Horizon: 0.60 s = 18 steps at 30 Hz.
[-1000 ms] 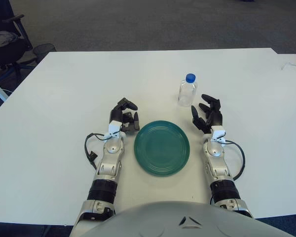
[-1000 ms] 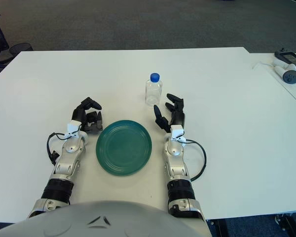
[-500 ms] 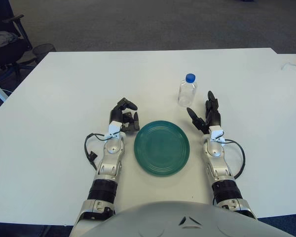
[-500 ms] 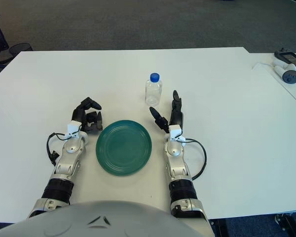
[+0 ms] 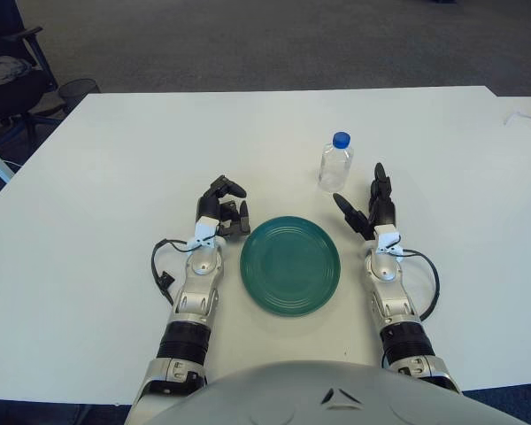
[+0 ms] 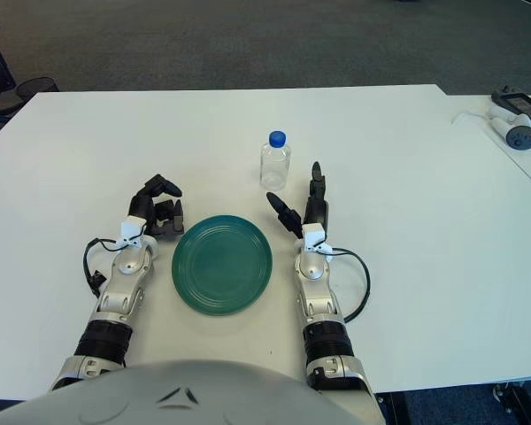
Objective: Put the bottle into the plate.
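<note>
A small clear bottle [image 5: 335, 166] with a blue cap stands upright on the white table, just beyond the right rim of a round green plate [image 5: 290, 264]. My right hand [image 5: 367, 201] rests on the table right of the plate, a little nearer than the bottle and apart from it, with its fingers spread open and pointing away from me. My left hand [image 5: 223, 208] lies left of the plate with its fingers curled and holds nothing.
The white table [image 5: 142, 150] stretches wide on all sides. A black office chair [image 5: 9, 75] stands off its far left corner. A white device with a cable [image 6: 517, 133] lies on another table at the far right.
My right hand has opened its fingers from a loose curl to straight and edged slightly forward toward the bottle. The left hand, bottle and plate have not moved.
</note>
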### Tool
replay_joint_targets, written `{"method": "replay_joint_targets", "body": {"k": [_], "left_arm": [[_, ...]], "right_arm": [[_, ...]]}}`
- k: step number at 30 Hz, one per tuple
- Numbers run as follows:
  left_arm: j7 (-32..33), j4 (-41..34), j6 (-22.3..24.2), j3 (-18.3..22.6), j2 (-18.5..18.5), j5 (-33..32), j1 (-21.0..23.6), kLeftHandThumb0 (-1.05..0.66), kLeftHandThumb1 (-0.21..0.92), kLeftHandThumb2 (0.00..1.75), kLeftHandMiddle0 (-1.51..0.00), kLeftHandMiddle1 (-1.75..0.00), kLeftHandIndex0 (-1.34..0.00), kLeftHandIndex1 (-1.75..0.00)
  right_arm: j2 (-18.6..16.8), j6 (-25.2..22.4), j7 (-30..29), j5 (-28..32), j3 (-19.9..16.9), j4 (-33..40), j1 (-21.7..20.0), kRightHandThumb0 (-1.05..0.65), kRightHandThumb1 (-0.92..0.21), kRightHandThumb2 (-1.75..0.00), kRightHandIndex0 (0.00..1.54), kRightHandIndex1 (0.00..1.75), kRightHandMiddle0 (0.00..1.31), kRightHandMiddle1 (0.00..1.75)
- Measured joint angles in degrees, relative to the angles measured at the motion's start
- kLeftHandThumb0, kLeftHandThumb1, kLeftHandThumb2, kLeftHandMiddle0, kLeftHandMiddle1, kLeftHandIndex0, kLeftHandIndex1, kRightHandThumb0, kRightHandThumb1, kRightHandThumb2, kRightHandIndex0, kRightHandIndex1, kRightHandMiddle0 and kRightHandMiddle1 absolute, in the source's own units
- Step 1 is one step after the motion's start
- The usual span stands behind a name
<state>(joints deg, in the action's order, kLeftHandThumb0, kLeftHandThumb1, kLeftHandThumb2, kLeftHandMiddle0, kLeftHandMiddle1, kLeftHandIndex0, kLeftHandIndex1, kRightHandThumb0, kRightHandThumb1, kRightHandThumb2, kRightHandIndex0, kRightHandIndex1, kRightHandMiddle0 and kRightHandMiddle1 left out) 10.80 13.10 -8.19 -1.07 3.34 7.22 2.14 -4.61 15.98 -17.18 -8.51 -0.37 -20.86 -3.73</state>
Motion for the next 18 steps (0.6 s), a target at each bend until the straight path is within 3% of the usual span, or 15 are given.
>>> {"method": "replay_joint_targets", "body": {"k": [9, 18], "left_arm": [[0.0, 0.3, -0.6, 0.0, 0.0, 0.0, 0.0, -0.54, 0.15, 1.52, -1.26, -1.75, -0.75, -1.75], [0.3, 0.2, -0.3, 0.0, 0.0, 0.0, -0.1, -0.54, 0.15, 1.52, -1.27, -1.75, -0.75, -1.75]], "right_arm": [[-0.3, 0.0, 0.2, 0.1, 0.0, -0.8, -0.7, -0.96, -0.88, -0.02, 0.00, 0.00, 0.00, 0.00], [0.1, 2.3, 0.5, 0.3, -0.4, -7.7, -5.8, -0.98, -0.88, -0.02, 0.00, 0.00, 0.00, 0.00]]}}
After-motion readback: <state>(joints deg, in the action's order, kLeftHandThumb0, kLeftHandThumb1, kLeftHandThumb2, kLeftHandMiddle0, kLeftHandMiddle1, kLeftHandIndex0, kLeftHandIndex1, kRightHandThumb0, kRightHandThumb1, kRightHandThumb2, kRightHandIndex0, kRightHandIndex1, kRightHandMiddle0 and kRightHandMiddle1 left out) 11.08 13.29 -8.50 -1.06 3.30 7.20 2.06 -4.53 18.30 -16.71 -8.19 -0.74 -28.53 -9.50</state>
